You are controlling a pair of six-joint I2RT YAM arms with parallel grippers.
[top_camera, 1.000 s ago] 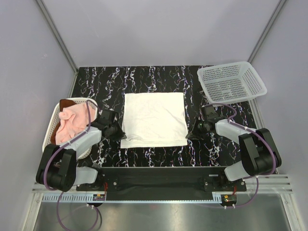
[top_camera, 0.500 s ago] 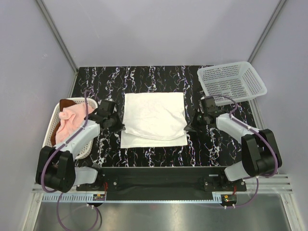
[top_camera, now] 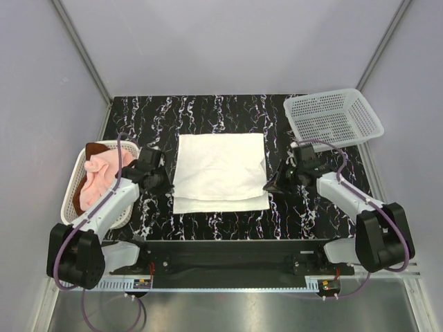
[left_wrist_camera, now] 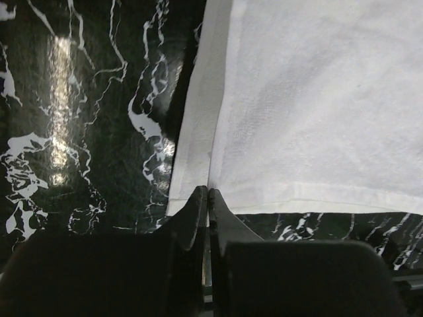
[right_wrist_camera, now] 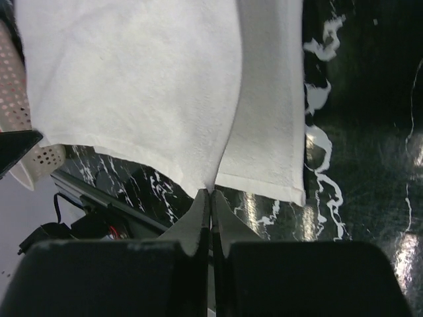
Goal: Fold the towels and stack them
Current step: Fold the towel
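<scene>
Black marbled table; white towel lies mid-table; mesh basket far right; second basket at left edge.

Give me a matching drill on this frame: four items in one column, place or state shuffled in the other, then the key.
Items
1. white towel
2. pink towel
3. right basket
4. left gripper

Place or state
A. empty
B. shut on a near corner of the white towel
C. bunched in the left basket
D. spread out at the centre

Pairs: 1-D, 2-C, 3-A, 4-B
</scene>
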